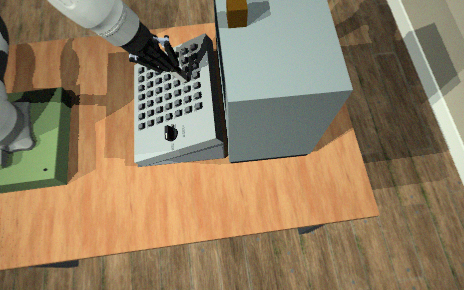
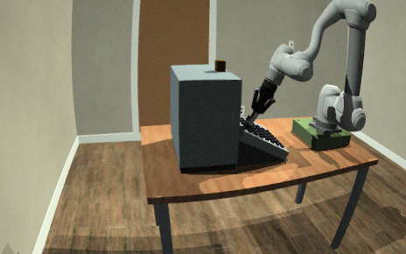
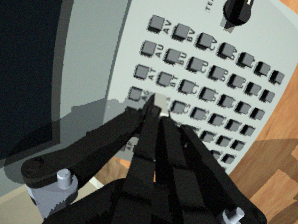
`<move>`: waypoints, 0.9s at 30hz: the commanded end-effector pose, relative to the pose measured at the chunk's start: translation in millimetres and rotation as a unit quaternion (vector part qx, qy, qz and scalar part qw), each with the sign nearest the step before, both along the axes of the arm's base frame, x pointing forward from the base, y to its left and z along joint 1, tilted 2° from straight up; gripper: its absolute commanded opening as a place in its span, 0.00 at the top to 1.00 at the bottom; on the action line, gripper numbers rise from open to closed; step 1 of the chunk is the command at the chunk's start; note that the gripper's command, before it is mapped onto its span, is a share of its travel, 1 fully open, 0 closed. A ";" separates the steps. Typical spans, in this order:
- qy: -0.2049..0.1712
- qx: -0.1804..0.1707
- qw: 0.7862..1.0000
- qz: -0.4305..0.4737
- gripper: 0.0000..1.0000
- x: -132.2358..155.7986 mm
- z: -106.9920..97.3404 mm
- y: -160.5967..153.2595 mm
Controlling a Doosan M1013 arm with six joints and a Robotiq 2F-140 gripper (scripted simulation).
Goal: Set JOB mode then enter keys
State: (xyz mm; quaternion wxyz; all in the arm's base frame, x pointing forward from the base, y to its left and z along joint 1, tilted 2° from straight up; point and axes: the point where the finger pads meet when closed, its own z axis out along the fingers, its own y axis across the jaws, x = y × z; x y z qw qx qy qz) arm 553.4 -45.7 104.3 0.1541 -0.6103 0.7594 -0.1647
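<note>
A grey sloped keypad [image 1: 150,141] [image 2: 280,151] with several rows of dark keys leans against a big grey machine box [image 1: 280,75] [image 2: 206,118]. No key is lit. The black selector knob [image 1: 170,132] [image 3: 238,7] sits at the keypad's front edge, in the wrist view next to the word TEACH. My gripper [image 1: 188,77] [image 2: 249,118] [image 3: 157,102] is shut with nothing in it. Its joined fingertips point down at a key in the keypad's upper right part, near the column closest to the box. I cannot tell whether the tips touch the key.
A brown block [image 1: 237,12] [image 2: 220,65] stands on top of the machine box. The arm's green base block [image 1: 37,140] [image 2: 321,136] stands at the table's left end. The wooden table [image 1: 200,200] [image 2: 245,179] carries everything.
</note>
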 end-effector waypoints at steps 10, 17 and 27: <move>0.000 0.000 1.000 0.000 1.00 2.5 -5.0 -0.3; 0.000 0.000 1.000 0.000 1.00 3.9 -7.9 -0.5; 0.000 0.000 1.000 0.000 1.00 4.5 -9.1 -0.6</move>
